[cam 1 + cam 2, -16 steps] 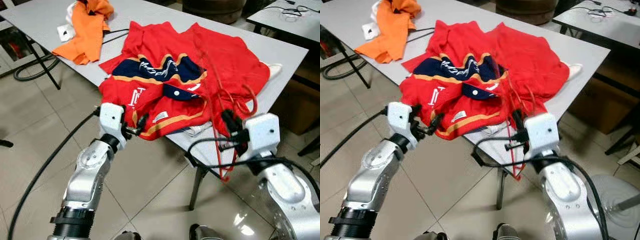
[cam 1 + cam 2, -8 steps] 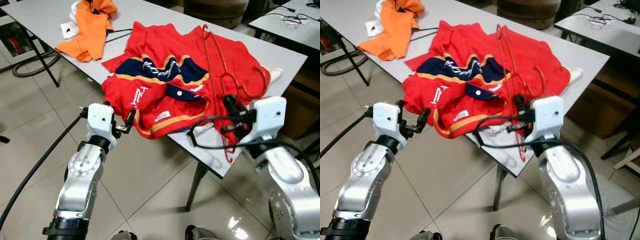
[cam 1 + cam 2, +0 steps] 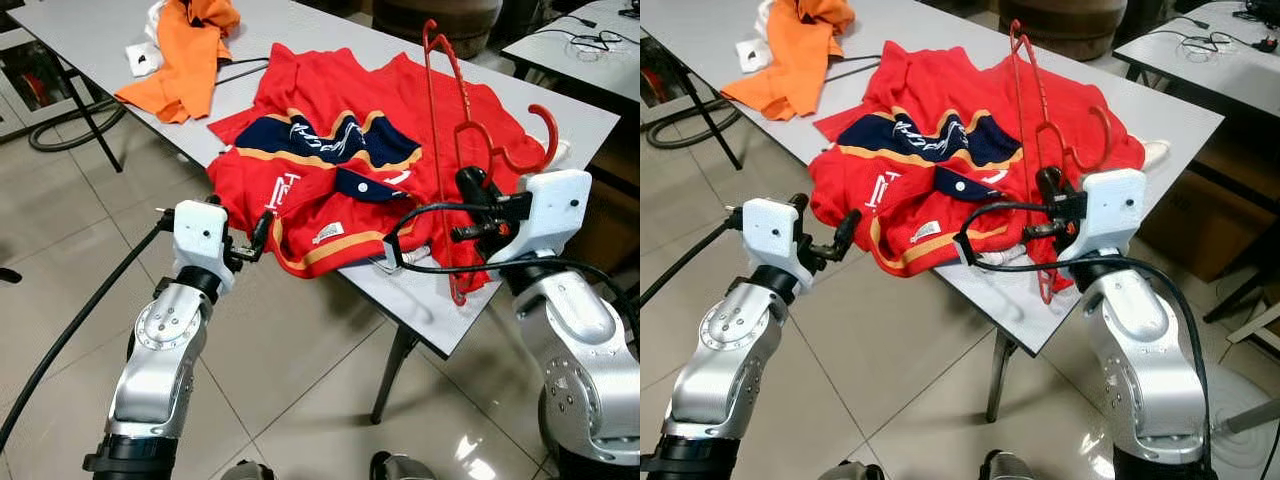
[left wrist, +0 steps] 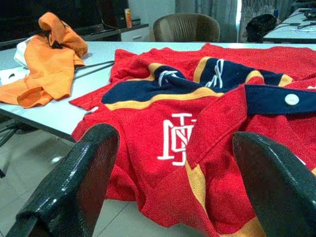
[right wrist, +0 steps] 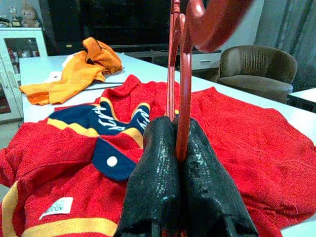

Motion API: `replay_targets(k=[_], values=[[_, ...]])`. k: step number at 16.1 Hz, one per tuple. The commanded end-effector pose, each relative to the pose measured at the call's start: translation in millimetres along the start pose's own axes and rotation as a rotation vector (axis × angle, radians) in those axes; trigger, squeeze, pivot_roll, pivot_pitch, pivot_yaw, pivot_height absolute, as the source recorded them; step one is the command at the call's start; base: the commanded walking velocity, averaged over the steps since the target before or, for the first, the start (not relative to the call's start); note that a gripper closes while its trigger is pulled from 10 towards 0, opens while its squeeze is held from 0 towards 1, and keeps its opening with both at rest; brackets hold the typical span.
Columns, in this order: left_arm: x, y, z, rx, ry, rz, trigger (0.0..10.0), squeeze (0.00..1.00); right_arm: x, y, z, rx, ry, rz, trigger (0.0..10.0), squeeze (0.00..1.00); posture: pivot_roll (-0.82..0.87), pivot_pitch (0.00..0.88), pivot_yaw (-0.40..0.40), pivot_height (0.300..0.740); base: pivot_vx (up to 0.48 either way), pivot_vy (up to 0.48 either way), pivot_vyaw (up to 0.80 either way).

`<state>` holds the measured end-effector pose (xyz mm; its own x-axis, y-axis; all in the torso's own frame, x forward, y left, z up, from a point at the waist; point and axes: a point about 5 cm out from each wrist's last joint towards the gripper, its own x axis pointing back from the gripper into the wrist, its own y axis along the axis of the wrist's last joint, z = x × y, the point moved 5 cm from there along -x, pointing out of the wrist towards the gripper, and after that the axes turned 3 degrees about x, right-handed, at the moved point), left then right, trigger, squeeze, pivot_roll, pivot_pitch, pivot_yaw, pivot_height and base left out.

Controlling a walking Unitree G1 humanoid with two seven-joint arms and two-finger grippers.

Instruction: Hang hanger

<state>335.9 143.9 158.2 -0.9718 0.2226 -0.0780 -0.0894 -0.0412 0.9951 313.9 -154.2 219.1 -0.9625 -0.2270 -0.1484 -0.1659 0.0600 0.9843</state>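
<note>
My right end effector is clamped tight on the red hanger, which I hold raised and tilted above the near right part of the grey surface, its hook curling toward my right. The hanger's wire frame rises over the red jersey, which lies crumpled on the surface with its navy collar showing. My left end effector hovers just off the surface's near edge with its fingers spread wide and nothing between them, facing the jersey's hem. An orange garment lies at the far left of the surface.
</note>
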Motion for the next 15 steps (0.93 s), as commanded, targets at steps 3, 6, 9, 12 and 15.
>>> replay_targets(k=[3,6,9,12,15], values=[[-10.1,15.9,-6.1,-0.004,-0.041,-0.044,10.0,0.0,-7.5,22.3,-9.8,-0.061,-0.003,-0.053,10.0,0.0,-0.09,0.12,0.012,0.74,0.0,0.0,0.0],[-3.9,10.0,-10.0,0.014,-0.072,-0.025,10.0,0.0,0.3,15.6,-8.0,0.004,0.003,-0.027,10.0,0.0,-0.08,0.131,0.043,0.74,0.0,0.0,0.0],[-10.4,15.6,-14.5,0.026,-0.072,-0.042,10.0,0.0,-3.5,17.9,-1.8,0.026,0.012,-0.029,10.0,0.0,-0.08,0.129,0.045,0.74,0.0,0.0,0.0],[-6.3,11.4,-24.0,0.041,-0.104,-0.039,10.0,0.0,-2.3,18.9,2.7,0.052,0.029,-0.045,10.0,0.0,-0.08,0.126,0.058,0.74,0.0,0.0,0.0],[-9.1,9.0,-22.9,0.051,-0.097,-0.03,10.0,0.0,-5.4,17.5,3.3,0.039,0.028,-0.044,10.0,0.0,-0.08,0.13,0.063,0.74,0.0,0.0,0.0]])
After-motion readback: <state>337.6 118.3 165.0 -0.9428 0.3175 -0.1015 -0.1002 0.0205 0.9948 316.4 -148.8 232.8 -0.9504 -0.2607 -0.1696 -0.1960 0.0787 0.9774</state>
